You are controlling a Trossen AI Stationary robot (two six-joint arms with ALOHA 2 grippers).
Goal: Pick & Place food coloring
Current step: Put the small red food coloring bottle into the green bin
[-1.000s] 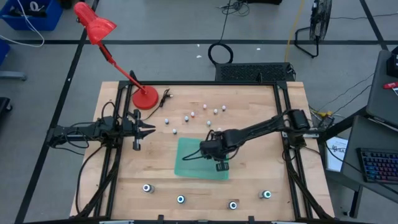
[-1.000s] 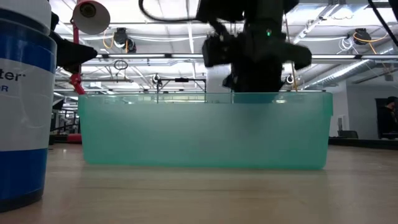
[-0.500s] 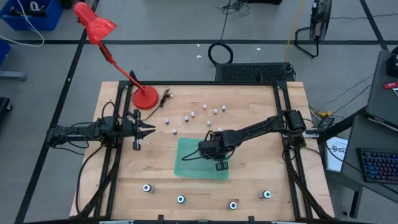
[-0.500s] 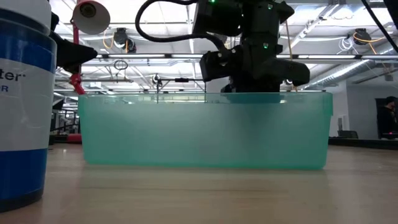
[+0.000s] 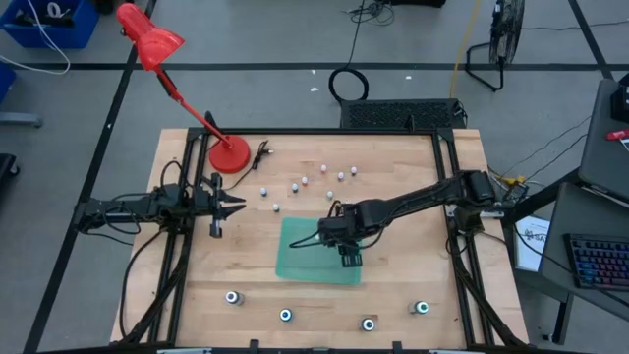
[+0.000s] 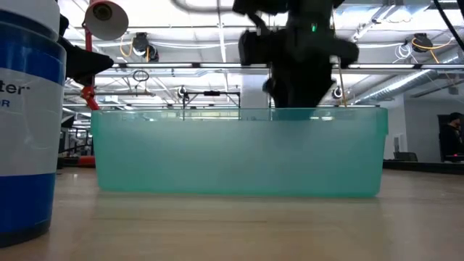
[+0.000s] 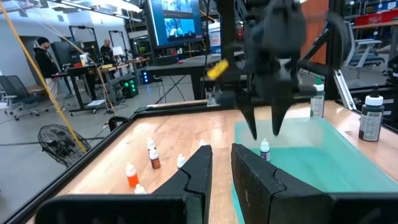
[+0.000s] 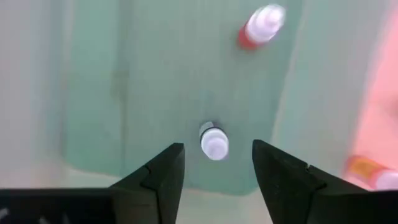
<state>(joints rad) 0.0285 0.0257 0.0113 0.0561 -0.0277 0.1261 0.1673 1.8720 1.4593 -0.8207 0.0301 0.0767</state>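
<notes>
A small white-capped food coloring bottle [image 8: 214,142] stands upright on the floor of the green tray [image 5: 305,258]. My right gripper [image 5: 348,259] hangs open just above it, pointing steeply down, a finger on either side and clear of it [image 7: 264,129]. A white-capped red bottle [image 8: 260,26] lies farther along in the tray. Several more tiny bottles [image 5: 306,181] stand on the wood beyond the tray's far edge. Dark round ones with teal tops [image 5: 285,316] line the near edge. My left gripper [image 5: 232,206] waits slightly open and level at the table's left.
A red desk lamp [image 5: 229,154] stands at the far left corner. Black frame rails [image 5: 444,197] run along both table sides. In the low view a blue-and-white container [image 6: 25,123] stands close to the camera, left of the tray's wall [image 6: 239,152].
My right gripper has sunk a little toward the tray floor and then risen again above the tray. The tray and the bottles on the wood have stayed where they were.
</notes>
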